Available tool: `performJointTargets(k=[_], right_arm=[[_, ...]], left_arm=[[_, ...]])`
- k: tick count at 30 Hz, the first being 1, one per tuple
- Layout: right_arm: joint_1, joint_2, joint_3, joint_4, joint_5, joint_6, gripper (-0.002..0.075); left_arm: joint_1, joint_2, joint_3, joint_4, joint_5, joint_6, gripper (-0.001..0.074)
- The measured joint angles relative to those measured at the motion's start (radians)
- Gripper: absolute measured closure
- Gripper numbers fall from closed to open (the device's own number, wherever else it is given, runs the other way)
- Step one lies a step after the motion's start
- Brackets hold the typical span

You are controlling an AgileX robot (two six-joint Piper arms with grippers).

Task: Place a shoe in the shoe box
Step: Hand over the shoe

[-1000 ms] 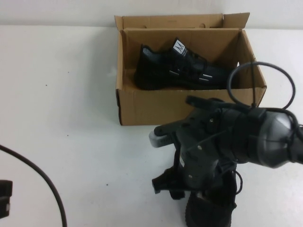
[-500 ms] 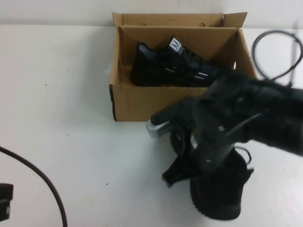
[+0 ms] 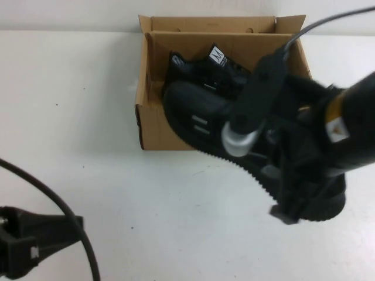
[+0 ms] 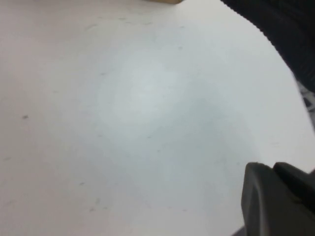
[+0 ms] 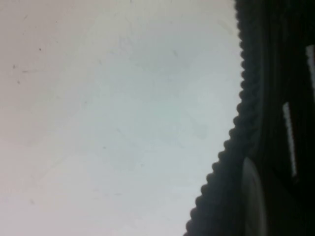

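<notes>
Your right gripper (image 3: 275, 167) pinches the shoe (image 3: 199, 117), toe over the shoe box (image 3: 167, 132) front wall (twin inside). Left gripper (image 3: 26, 249) raised beside you, fingers unclear.

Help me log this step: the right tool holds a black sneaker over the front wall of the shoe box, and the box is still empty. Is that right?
Not quite: the shoe box is not empty. The high view shows another black sneaker already lying inside it. The rest stands: the right tool holds the shoe over the box's front wall. The left tool is raised over the table's near left.
</notes>
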Motion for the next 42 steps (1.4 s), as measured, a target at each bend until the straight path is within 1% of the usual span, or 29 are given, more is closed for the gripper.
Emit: performJointTargets(k=[2, 5, 8, 14, 18, 22, 24, 25, 27, 30, 32, 33, 34, 35, 37, 42], right_arm=[[0.0, -0.046, 0.0, -0.006, 0.0, -0.065, 0.073], [0.0, -0.107, 0.0, -0.009, 0.0, -0.116, 0.073], [0.0, -0.151, 0.0, 0.004, 0.007, -0.133, 0.073], [0.0, -0.192, 0.0, 0.051, 0.036, -0.157, 0.073], [0.0, -0.196, 0.0, 0.059, 0.066, -0.164, 0.0731], [0.0, -0.196, 0.0, 0.063, 0.085, -0.166, 0.073], [0.0, -0.196, 0.0, 0.065, 0.087, -0.166, 0.0731], [0.0, -0.196, 0.0, 0.065, 0.089, -0.167, 0.0731], [0.0, -0.196, 0.0, 0.067, 0.089, -0.167, 0.073], [0.0, -0.196, 0.0, 0.074, 0.089, -0.167, 0.0731], [0.0, -0.196, 0.0, 0.088, 0.089, -0.179, 0.0731], [0.0, -0.196, 0.0, 0.093, 0.089, -0.183, 0.0731], [0.0, -0.196, 0.0, 0.098, 0.089, -0.186, 0.0731], [0.0, -0.196, 0.0, 0.101, 0.089, -0.189, 0.0731], [0.0, -0.196, 0.0, 0.107, 0.089, -0.191, 0.0731], [0.0, -0.196, 0.0, 0.147, 0.089, -0.237, 0.073]], left_arm=[[0.0, 0.017, 0.0, -0.095, 0.006, 0.058, 0.0736], [0.0, 0.058, 0.0, -0.245, 0.033, 0.149, 0.0736], [0.0, 0.115, 0.0, -0.4, 0.054, 0.232, 0.0736], [0.0, 0.259, 0.0, -0.623, 0.044, 0.351, 0.0736], [0.0, 0.338, 0.0, -0.702, -0.003, 0.406, 0.0736], [0.0, 0.409, 0.0, -0.732, -0.04, 0.431, 0.0736], [0.0, 0.436, 0.0, -0.745, -0.043, 0.433, 0.0721], [0.0, 0.45, 0.0, -0.753, -0.04, 0.433, 0.0698], [0.0, 0.473, 0.0, -0.781, -0.03, 0.433, 0.0622], [0.0, 0.498, 0.0, -0.836, -0.016, 0.431, 0.042], [0.0, 0.505, 0.0, -0.875, -0.014, 0.429, 0.0255], [0.0, 0.505, 0.0, -0.884, -0.014, 0.429, 0.0186], [0.0, 0.507, 0.0, -0.893, -0.016, 0.429, 0.0136], [0.0, 0.508, -0.001, -0.895, -0.016, 0.429, 0.0103], [0.0, 0.509, -0.002, -0.903, -0.018, 0.429, 0.0071], [0.0, 0.527, -0.009, -0.903, -0.018, 0.429, 0.0066]])
